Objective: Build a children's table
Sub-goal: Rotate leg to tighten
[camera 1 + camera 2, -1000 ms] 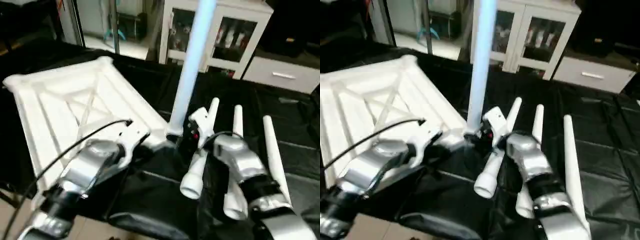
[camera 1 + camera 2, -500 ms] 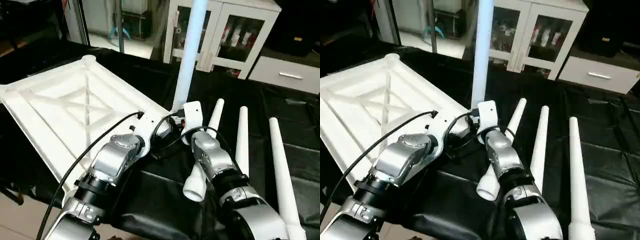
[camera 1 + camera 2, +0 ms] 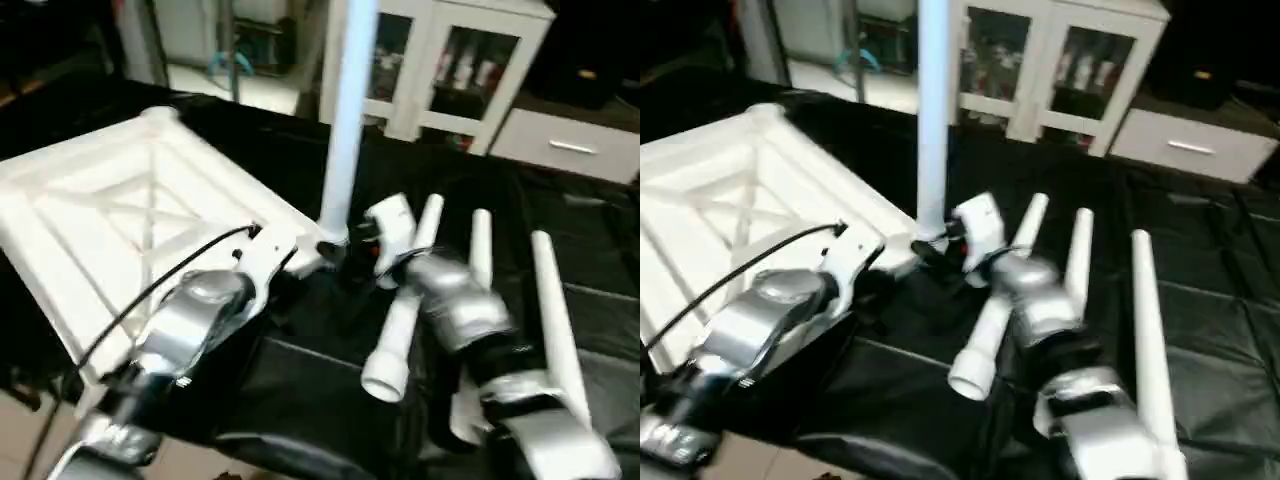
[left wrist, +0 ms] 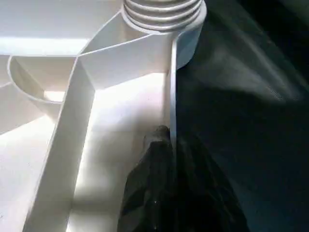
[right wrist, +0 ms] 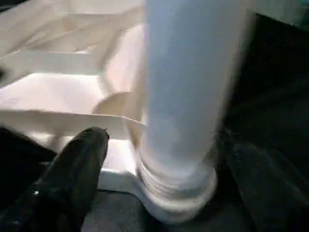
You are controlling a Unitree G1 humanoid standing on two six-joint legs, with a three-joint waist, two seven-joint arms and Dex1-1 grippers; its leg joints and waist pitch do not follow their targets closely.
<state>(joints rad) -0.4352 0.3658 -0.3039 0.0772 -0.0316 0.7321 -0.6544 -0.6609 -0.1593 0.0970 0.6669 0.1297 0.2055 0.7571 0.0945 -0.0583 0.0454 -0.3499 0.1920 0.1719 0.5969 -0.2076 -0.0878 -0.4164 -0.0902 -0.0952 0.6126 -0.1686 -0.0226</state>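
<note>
Nearest the robot, on the black-draped table (image 3: 300, 400), three loose legs (image 3: 398, 325) lie side by side at about four o'clock, wide ends toward the robot, long axes running away toward twelve, tapered tips far. The right forearm lies over them. At about ten o'clock the white top (image 3: 110, 215) lies ribbed side up. The left end effector (image 4: 161, 140) is closed on its near rim beside the corner socket. In that corner, at centre, one leg (image 3: 345, 120) stands upright, pointing straight up. The right end effector (image 3: 350, 250) sits at its base; one finger (image 5: 72, 169) stands off the tube, the rest hidden. Beyond, at twelve, a white glass-door cabinet (image 3: 455, 60).
</note>
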